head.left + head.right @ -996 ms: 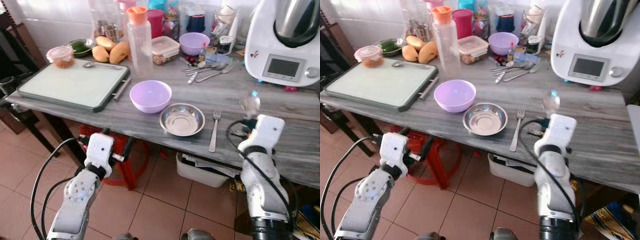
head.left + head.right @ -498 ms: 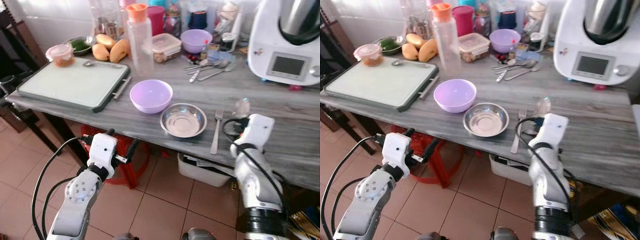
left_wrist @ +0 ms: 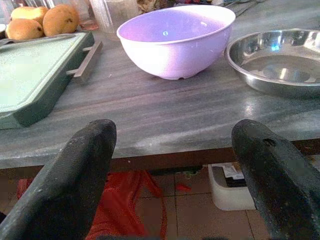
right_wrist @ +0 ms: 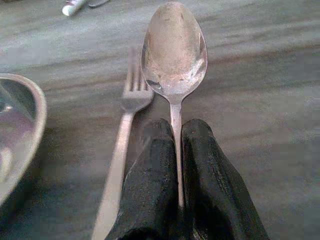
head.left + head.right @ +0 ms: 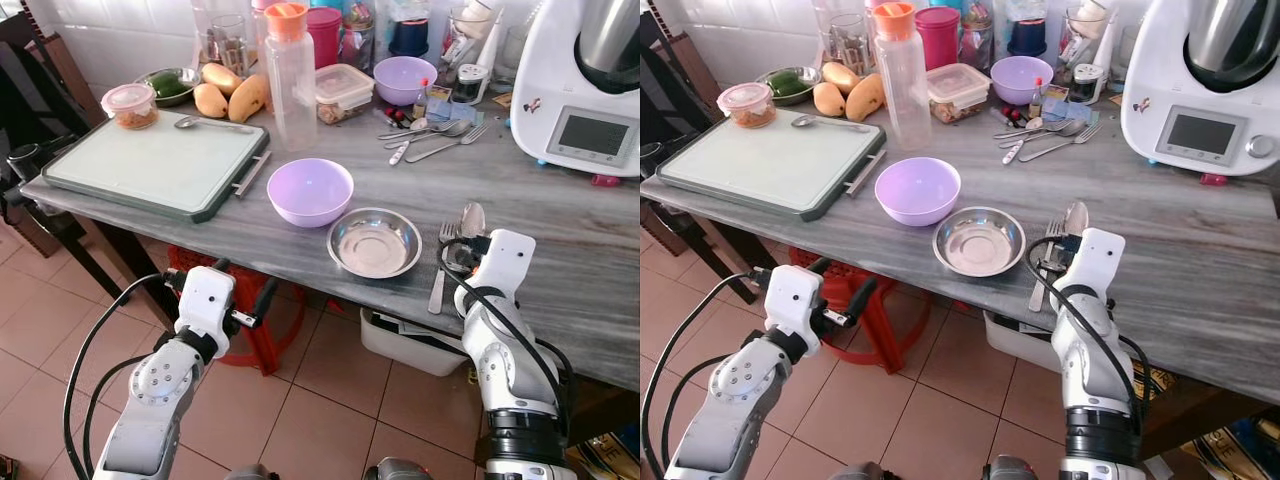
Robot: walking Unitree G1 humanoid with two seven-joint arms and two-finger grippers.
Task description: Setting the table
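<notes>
Right gripper: fingers clamped on spoon handle, just beside fork.
Left gripper: fingers spread apart, just in front of table edge.

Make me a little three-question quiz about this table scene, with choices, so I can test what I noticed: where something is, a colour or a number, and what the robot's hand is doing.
1. Where does the fork lie?
A. Beside the steel bowl, on the side of the robot's right arm
B. On the cutting board
C. Inside the purple bowl

2. How many purple bowls stand on the table?
A. One
B. Two
C. Four

3. What is the right hand doing?
A. Hanging open
B. Gripping a cup
C. Pinching the spoon by its handle

Answers: 1 A, the fork lies just past the steel bowl's rim. 2 B, one near the front and another purple bowl at the back. 3 C, the wrist view shows both fingers shut on the handle.
</notes>
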